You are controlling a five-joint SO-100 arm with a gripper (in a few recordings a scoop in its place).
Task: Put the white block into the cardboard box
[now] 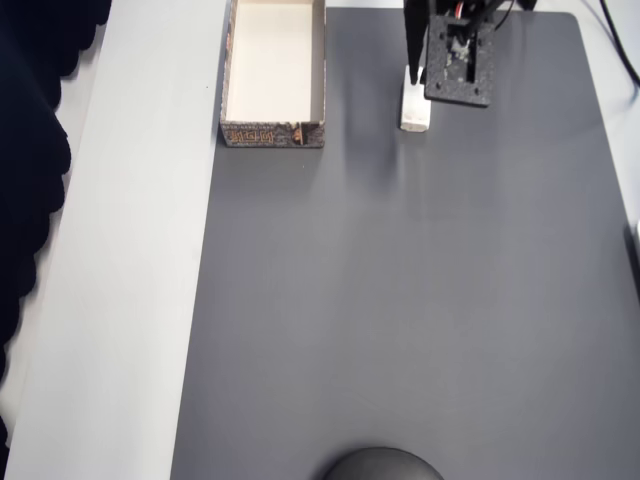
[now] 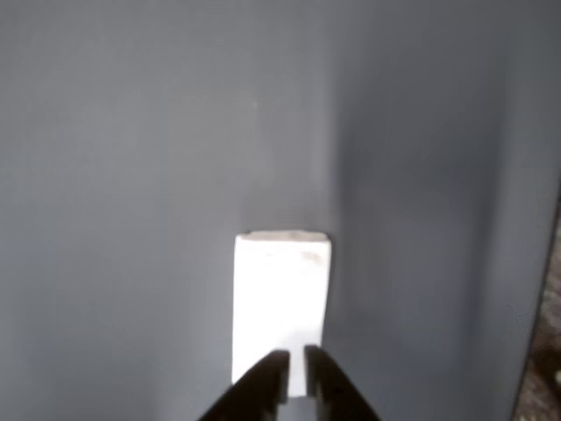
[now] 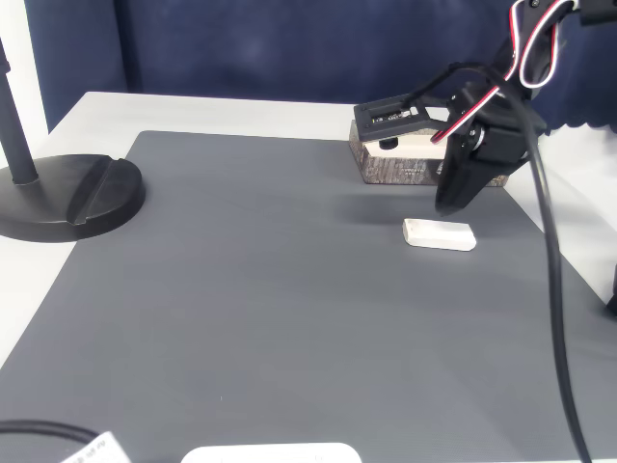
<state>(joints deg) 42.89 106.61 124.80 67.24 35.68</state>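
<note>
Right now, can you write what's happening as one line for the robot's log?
gripper: nearly shut, above white block's near end | white block: flat on grey mat, not gripped | cardboard box: empty, beside | step: grasp pending

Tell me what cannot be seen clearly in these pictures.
- Gripper: the wrist view shows only blurred fingertips over the block; contact is unclear.
- Box: the top edge cuts off its far end in the overhead view; the arm hides most of it in the fixed view.
</note>
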